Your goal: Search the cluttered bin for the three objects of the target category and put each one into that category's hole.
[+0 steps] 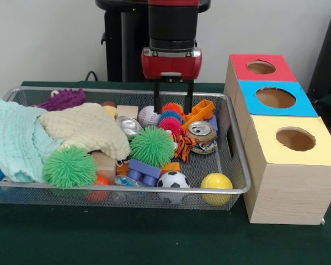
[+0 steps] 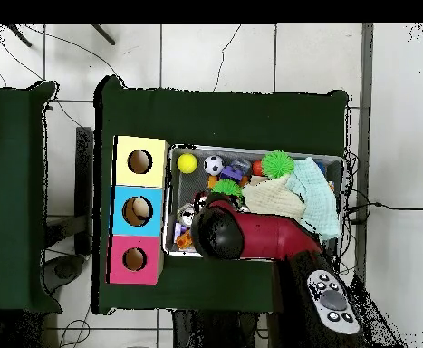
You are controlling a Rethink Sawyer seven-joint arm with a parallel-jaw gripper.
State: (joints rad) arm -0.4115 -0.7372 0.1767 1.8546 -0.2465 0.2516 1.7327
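The bin (image 1: 234,138), a shallow wire-mesh tray with a rounded metal rim, sits on the green table (image 1: 154,243) just beside a row of three wooden boxes; in the front view the boxes stand to its right. The box lids are red (image 1: 262,67), blue (image 1: 276,98) and yellow (image 1: 295,139), each with one round hole. The gripper (image 1: 173,107) hangs over the far middle of the bin, its two dark fingers (image 1: 156,98) pointing straight down and set apart, with nothing held between them. The tips are at a cluster of small spiky balls, orange (image 1: 174,107), blue (image 1: 170,116) and pink (image 1: 171,126), in the front view; contact or any gap cannot be judged. Beside them lie a baseball (image 1: 148,116), a crushed silver can (image 1: 129,126) and a second can (image 1: 201,132) near an orange plastic piece (image 1: 201,110). A large green spiky ball (image 1: 152,146) sits mid-bin, another (image 1: 70,167) at the near left. A cream cloth (image 1: 88,128) and a pale mint cloth (image 1: 16,141) cover the left part, with a purple spiky toy (image 1: 63,99) behind them. Along the near rim are a blue building block (image 1: 143,171), a small soccer ball (image 1: 172,181) and a yellow ball (image 1: 216,185). In the overhead view the red arm (image 2: 269,237) covers the side of the bin (image 2: 251,151) nearest the robot.
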